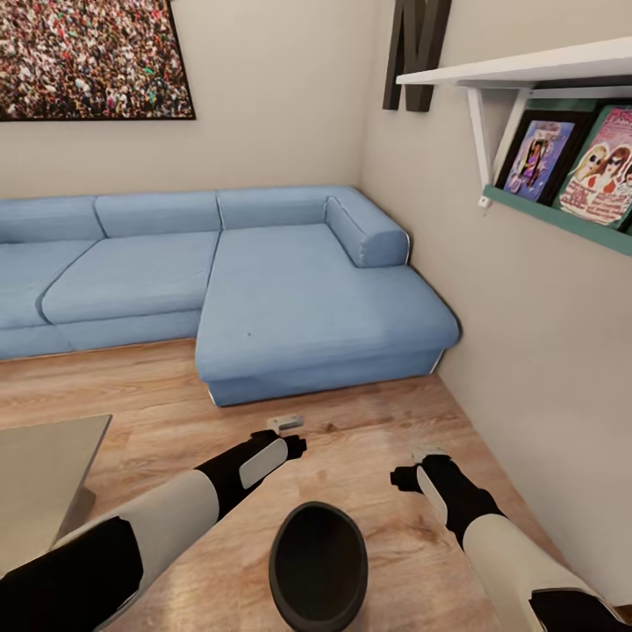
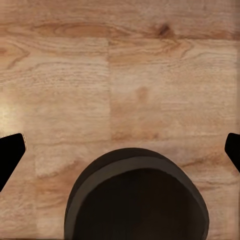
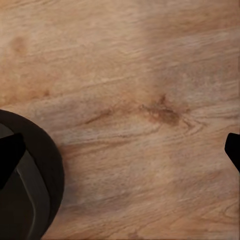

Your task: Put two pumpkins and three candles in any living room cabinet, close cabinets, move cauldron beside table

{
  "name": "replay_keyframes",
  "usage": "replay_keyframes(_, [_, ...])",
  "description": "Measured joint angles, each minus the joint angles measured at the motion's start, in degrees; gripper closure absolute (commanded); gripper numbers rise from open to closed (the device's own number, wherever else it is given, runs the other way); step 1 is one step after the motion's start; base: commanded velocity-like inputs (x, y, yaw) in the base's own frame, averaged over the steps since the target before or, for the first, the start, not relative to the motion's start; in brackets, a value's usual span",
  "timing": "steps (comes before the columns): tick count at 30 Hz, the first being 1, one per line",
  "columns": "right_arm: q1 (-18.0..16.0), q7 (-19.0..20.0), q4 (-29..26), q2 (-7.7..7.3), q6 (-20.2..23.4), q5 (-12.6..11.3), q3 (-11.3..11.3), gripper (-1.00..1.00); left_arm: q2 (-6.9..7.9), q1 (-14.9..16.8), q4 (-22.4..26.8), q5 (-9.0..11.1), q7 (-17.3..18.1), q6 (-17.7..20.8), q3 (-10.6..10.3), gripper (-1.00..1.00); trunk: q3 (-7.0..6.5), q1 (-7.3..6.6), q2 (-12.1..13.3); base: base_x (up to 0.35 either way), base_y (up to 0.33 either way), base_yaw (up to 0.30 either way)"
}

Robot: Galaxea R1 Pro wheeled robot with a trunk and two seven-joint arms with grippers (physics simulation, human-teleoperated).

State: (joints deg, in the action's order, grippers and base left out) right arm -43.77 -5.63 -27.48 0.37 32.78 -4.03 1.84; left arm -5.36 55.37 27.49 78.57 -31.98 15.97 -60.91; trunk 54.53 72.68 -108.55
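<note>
a large light-blue fabric corner sofa [image 1: 263, 281] is sitting on the far side of the light wooden plank floor [image 1: 369, 439], its chaise end lying just beside the beige right wall [image 1: 544, 333]. a big dark-framed crowd photograph [image 1: 92, 57] is hanging on the far wall above the sofa's left part. on the right wall, a white bracketed shelf [image 1: 527, 66] is hanging over a teal ledge [image 1: 562, 224], which is holding colourful framed posters [image 1: 570, 162].

The wood floor [image 1: 386, 421] has the black cauldron [image 1: 318, 566] on it. The blue sofa [image 1: 263, 290] sits well behind the cauldron, on the floor too.
</note>
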Motion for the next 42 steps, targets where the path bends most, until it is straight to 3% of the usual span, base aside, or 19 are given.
replay_keyframes(15, [0.0,0.1,1.2,0.07,0.2,-0.1,0.1,-1.00,-0.49,-0.3,-0.4,0.3,-0.3,-0.2,0.0,-1.00,0.00,0.00,0.0,-0.002,-0.009,0.288])
replay_keyframes(19, [0.0,1.9,3.8,0.00,3.0,0.0,0.1,-1.00,-0.76,-0.7,-3.4,0.2,-0.1,0.1,-0.1,-1.00,0.00,0.00,0.0,0.000,0.000,0.288])
replay_keyframes(25, [0.0,5.3,4.4,-0.03,3.7,0.1,0.0,-1.00,-3.32,-2.6,-8.2,0.9,0.2,0.0,-0.1,-1.00,0.00,0.00,0.0,0.000,0.000,0.245])
replay_keyframes(31, [0.1,5.6,6.7,-0.35,3.2,0.2,0.0,-1.00,-3.73,-6.7,-6.6,1.2,0.3,-0.3,-0.1,-1.00,0.00,0.00,0.0,0.000,0.000,0.030])
replay_keyframes(42, [0.1,5.5,6.9,-0.13,3.1,0.7,0.1,-1.00,-3.86,-7.6,-3.9,1.3,0.3,0.0,-0.1,-1.00,-1.97,-2.41,4.4,0.000,0.000,0.000])
